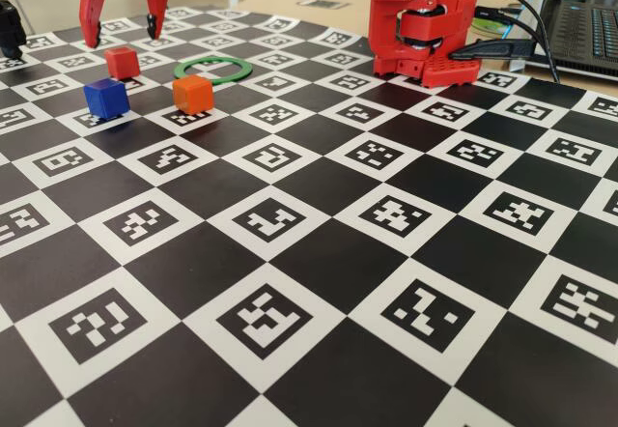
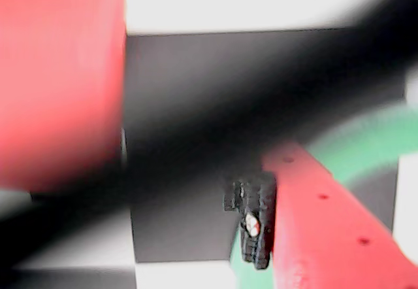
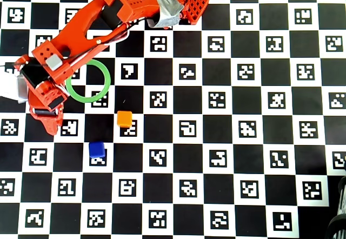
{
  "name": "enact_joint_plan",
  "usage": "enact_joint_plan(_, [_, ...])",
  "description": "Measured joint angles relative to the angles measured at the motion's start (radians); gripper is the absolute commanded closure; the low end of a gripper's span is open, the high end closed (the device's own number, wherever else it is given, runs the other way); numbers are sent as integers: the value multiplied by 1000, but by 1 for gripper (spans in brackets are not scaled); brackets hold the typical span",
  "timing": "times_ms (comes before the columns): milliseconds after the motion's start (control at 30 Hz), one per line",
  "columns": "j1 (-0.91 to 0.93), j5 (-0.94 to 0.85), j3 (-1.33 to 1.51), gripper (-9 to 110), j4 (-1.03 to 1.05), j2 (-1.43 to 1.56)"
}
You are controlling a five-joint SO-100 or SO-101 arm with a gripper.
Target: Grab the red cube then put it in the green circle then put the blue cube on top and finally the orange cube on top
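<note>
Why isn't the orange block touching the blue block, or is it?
Apart. The overhead view shows the orange cube and the blue cube with bare board between them, and the fixed view shows the same gap.

Matt plastic red cube (image 1: 122, 62), smooth blue cube (image 1: 106, 98), glossy checkered board (image 1: 319, 282)

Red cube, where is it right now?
In the fixed view the red cube sits far left on the board, left of the green ring, behind the blue cube, below the open jaws.
</note>
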Motion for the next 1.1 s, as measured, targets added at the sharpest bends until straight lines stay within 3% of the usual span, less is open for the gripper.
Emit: enact_joint_plan(1100, [3,241,63,61,-124,-29])
